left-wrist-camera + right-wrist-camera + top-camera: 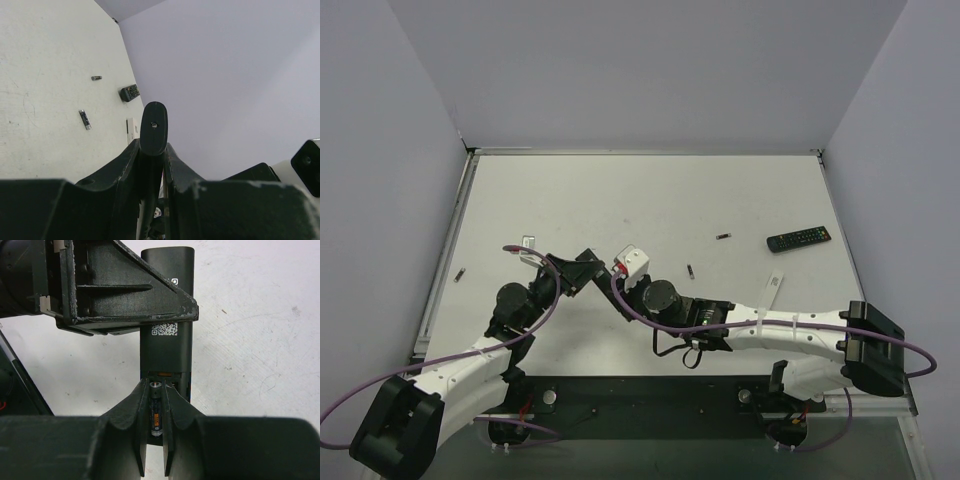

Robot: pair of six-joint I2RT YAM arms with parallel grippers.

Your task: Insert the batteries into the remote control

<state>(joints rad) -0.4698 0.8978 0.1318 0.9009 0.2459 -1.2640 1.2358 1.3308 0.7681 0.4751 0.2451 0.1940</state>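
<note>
My left gripper [152, 147] is shut on the dark remote control [153, 127], which I see end-on in the left wrist view, lifted above the table. In the right wrist view the remote control [165, 347] lies lengthwise with a QR label and its open battery bay at the near end. My right gripper [156, 385] is shut on one battery [156, 412], which lies in line with the bay and right at it. In the top view both grippers meet near the table's middle, left gripper [578, 270] and right gripper [612, 280]. Loose batteries [724, 237] [691, 271] lie on the table.
A second black remote [798, 239] lies at the back right, with a white strip [776, 285] nearer the front. Another small battery [460, 273] rests by the left edge. The left arm's small white wrist camera sits left of the grippers. Grey walls enclose the table.
</note>
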